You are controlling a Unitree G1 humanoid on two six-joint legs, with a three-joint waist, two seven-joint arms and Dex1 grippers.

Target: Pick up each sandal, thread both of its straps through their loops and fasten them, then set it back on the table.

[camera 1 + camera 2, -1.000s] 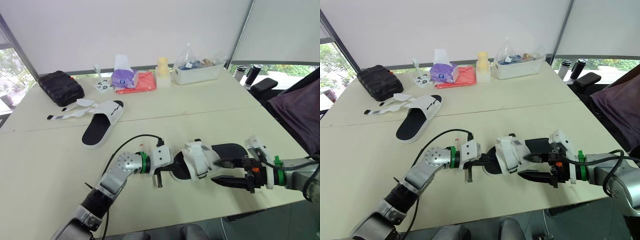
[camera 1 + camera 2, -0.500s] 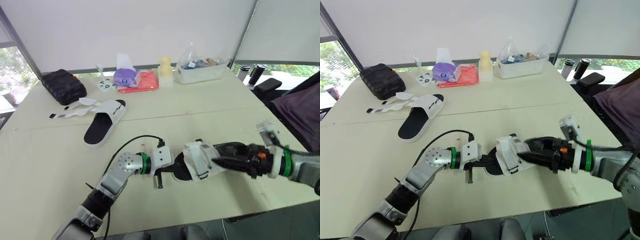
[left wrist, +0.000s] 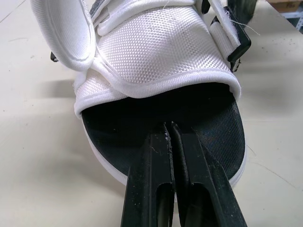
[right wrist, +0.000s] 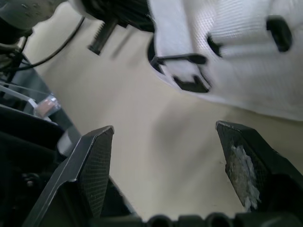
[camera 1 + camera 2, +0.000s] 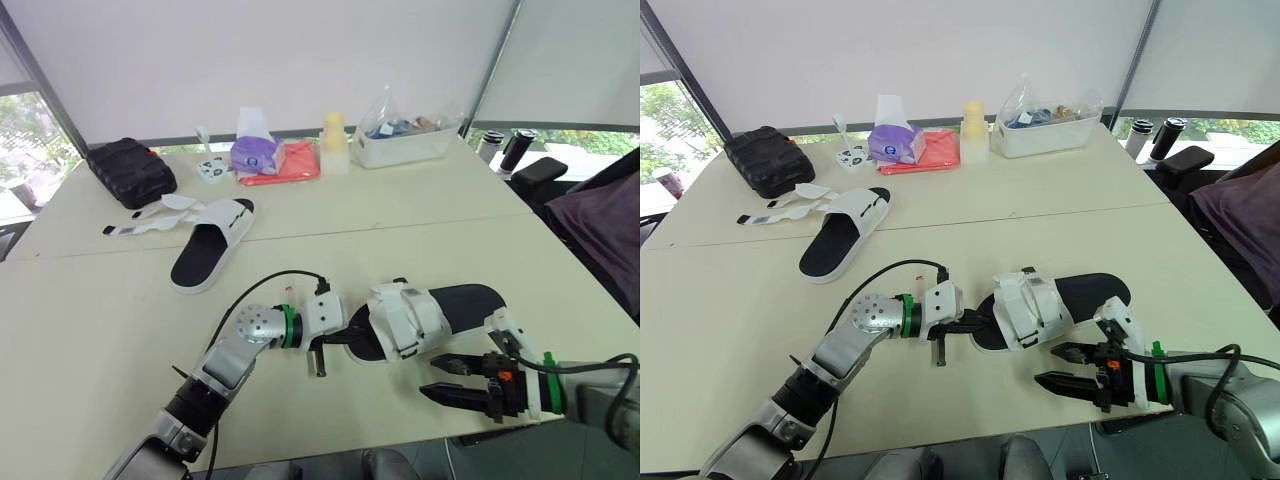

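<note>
The near sandal lies on the worktop. The left gripper, fingers pressed together, rests on its toe footbed, probably steadying it. The right gripper hovers spread beside the straps.

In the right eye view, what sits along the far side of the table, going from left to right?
black case → small white item → purple tissue pack → pale yellow cup → white plastic bin
</note>
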